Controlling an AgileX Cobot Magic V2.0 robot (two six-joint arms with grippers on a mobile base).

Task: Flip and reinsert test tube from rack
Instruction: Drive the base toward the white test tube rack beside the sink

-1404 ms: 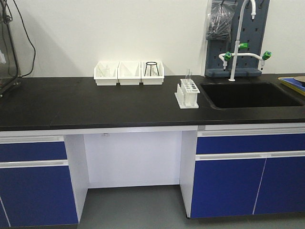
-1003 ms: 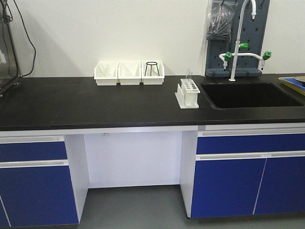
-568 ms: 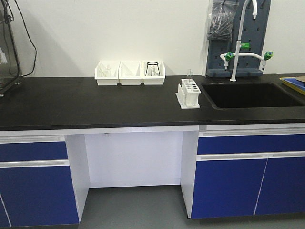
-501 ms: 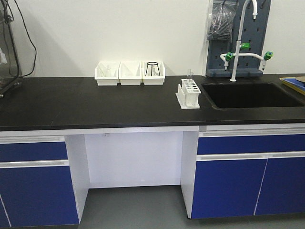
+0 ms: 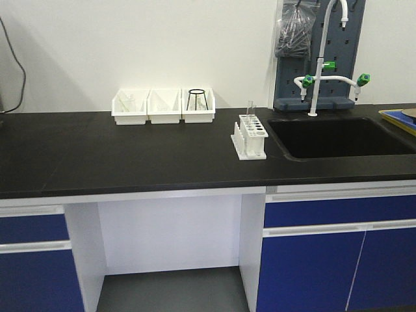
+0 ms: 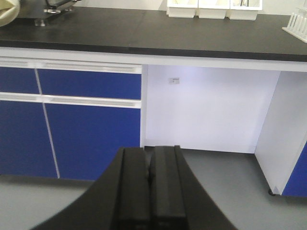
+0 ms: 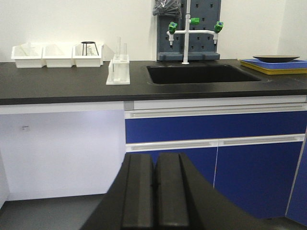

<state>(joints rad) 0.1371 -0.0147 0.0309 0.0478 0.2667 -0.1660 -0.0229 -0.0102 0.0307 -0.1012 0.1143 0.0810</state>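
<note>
Two pincers, both empty, sit slightly above counter height with the flip-and-reinsert job apparently at its opening approach.

Front view: the rack (image 5: 250,136) stands on the black counter (image 5: 130,156) right of centre, just beside the left edge of the sink (image 5: 338,136). The tube (image 5: 250,109) is upright in the rack's far side, its top rising clear of the holes. White bins (image 5: 162,106) line the wall at upper left of centre. No arm shows.

Left wrist view: the left pincer (image 6: 149,153), bottom centre, has its fingers pressed together on nothing and faces the open bay under the counter. Only a sliver of the rack (image 6: 300,21) shows at the upper right edge.

Right wrist view: the right pincer (image 7: 154,158), bottom centre, is likewise closed and empty. The rack (image 7: 118,72) sits upper left of centre with the tube (image 7: 118,48) standing above it.

Nothing is grasped yet. The next move would seem to call for an arm, probably the right, moving to the rack. It would then part its fingers and close on the exposed upper tube for a straight lift.
</note>
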